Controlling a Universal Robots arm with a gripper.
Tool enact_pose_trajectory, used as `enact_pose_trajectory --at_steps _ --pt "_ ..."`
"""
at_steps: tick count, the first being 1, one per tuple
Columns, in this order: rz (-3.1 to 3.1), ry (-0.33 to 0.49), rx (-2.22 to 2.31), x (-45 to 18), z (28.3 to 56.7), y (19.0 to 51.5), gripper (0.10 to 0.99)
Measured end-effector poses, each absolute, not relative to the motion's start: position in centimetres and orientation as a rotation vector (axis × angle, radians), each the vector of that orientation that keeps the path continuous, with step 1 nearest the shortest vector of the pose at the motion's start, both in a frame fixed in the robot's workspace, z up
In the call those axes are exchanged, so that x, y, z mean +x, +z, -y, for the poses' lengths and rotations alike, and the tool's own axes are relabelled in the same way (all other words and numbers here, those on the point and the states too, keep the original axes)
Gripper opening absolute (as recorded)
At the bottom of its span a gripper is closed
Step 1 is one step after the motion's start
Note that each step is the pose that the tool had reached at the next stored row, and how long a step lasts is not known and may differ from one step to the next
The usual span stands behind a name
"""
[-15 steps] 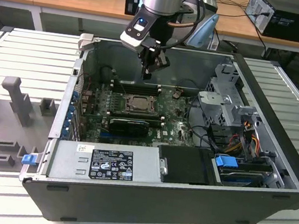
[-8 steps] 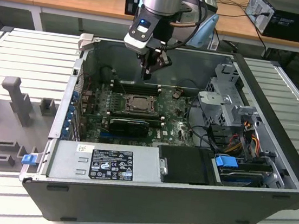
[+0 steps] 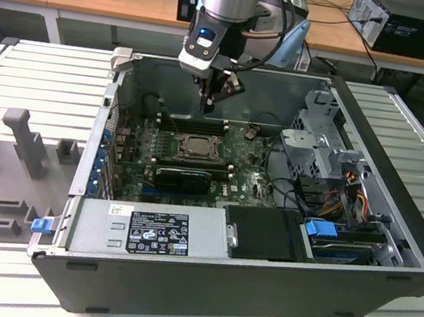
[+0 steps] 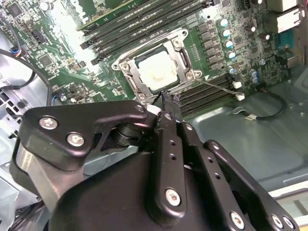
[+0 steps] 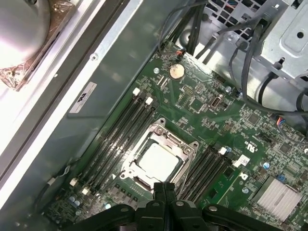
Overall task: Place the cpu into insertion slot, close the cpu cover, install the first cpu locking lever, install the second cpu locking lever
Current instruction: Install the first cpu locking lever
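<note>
The cpu [image 4: 156, 72] shows its pale silver top inside the insertion slot [image 4: 126, 67] on the green board, and appears again in the first wrist view [image 5: 158, 161] and the exterior view [image 3: 195, 147]. The silvery cpu cover [image 4: 185, 60] lies flat around the chip in both wrist views [image 5: 185, 151]. A thin metal lever [image 4: 219, 87] juts out from one socket corner. My gripper [image 4: 167, 98] hangs just above the socket's edge, its black fingers pressed together with nothing between them [image 5: 164, 185]. In the exterior view the gripper [image 3: 209, 106] sits over the back of the open case.
Long black memory slots [image 5: 120, 130] flank the socket on both sides. Cables [image 5: 240, 53] and a metal drive cage [image 3: 319, 141] fill the exterior view's right. The power supply [image 3: 149, 232] runs along the case front. Case walls [image 3: 99, 129] enclose the board.
</note>
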State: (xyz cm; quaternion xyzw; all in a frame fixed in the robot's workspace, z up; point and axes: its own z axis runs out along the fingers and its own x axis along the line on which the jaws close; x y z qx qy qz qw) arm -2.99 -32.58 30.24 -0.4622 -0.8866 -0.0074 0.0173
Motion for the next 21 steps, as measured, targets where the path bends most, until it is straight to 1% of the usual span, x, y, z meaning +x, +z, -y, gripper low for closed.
enact_pose_trajectory --at_steps 21 --pt "2.848 -0.019 -1.24 -2.99 32.58 30.09 0.106"
